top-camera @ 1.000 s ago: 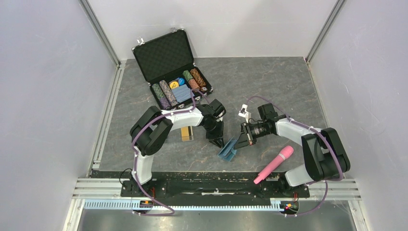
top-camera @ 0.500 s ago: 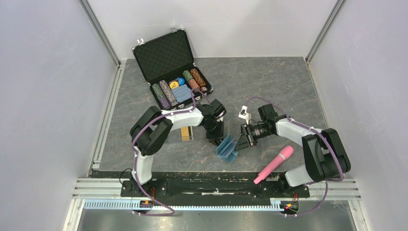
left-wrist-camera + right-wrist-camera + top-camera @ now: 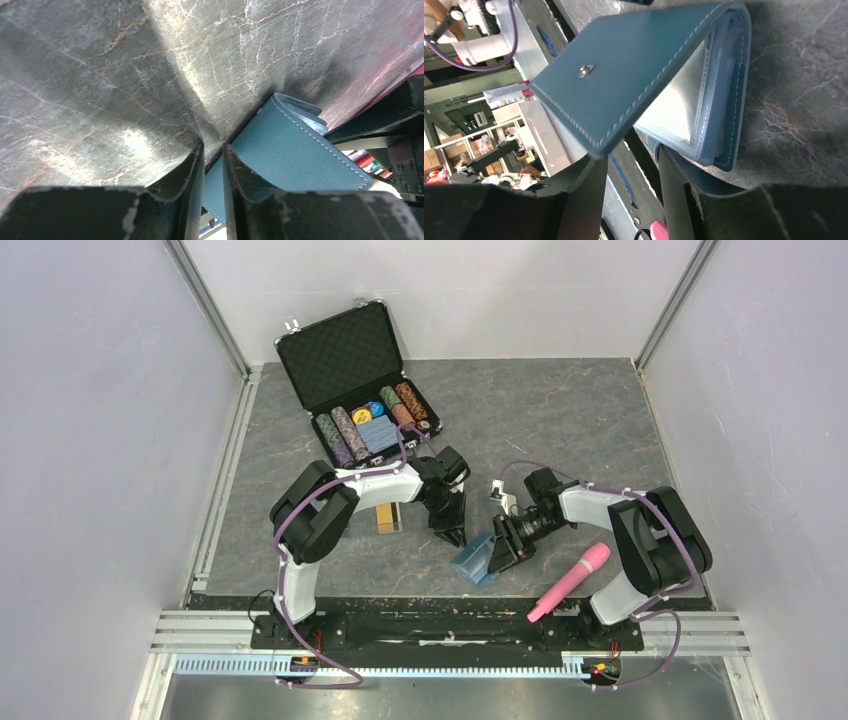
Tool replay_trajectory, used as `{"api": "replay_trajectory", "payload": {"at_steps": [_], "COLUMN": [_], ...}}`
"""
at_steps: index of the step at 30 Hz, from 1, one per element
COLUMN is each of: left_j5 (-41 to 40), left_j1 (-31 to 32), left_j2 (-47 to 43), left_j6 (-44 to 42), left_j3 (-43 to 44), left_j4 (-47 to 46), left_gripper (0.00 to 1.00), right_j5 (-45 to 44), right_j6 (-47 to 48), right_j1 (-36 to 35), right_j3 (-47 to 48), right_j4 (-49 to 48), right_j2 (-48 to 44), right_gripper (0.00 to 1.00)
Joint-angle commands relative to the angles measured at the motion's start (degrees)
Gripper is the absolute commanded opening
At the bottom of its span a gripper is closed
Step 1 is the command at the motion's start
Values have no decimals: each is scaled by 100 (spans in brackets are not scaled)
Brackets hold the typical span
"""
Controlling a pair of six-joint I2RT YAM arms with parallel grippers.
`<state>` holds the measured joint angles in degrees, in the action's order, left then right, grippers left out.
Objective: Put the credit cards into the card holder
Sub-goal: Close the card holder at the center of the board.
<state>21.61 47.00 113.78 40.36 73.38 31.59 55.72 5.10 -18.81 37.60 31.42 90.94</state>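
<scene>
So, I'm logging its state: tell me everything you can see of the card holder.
The card holder is a small teal wallet, leather-like, with pale stitching, a metal snap on its cover and lighter blue pockets inside. It rests on the grey marbled table, half open, cover raised. The right gripper, jaws open, is at the cover's corner; the left gripper stands at its other side, contact unclear.

White shells are alternating with black joints on the left arm [image 3: 318,508] and right arm [image 3: 655,540]; purple cables [image 3: 283,575] are trailing along both; the left gripper [image 3: 213,149] is showing scuffed black fingers [image 3: 186,175].
</scene>
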Motion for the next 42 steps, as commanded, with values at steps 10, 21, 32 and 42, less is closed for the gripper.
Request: {"api": "replay_trajectory", "payload": {"at_steps": [10,21,32,42], "left_j5": [147,392,60,265], "left_j1": [19,17,2,117], "left_j2": [-373,-987,-1423,-1245], "left_j6": [-259,-102,49,-109], "left_j3": [-263,-944,-1092,-982], "left_j4": [-302,-713,-679,-614], "left_gripper": [26,19,11,7], "right_j5": [-25,362,781,1000], "right_j6": [-83,108,-229,-259], "right_j1": [-742,-754,-756,-752], "right_j3": [73,554,424,205], "right_j4": [-526,-815,-1981,-2297], "right_j2": [365,-257,-633,-1183], "right_gripper": [11,0,0,0]}}
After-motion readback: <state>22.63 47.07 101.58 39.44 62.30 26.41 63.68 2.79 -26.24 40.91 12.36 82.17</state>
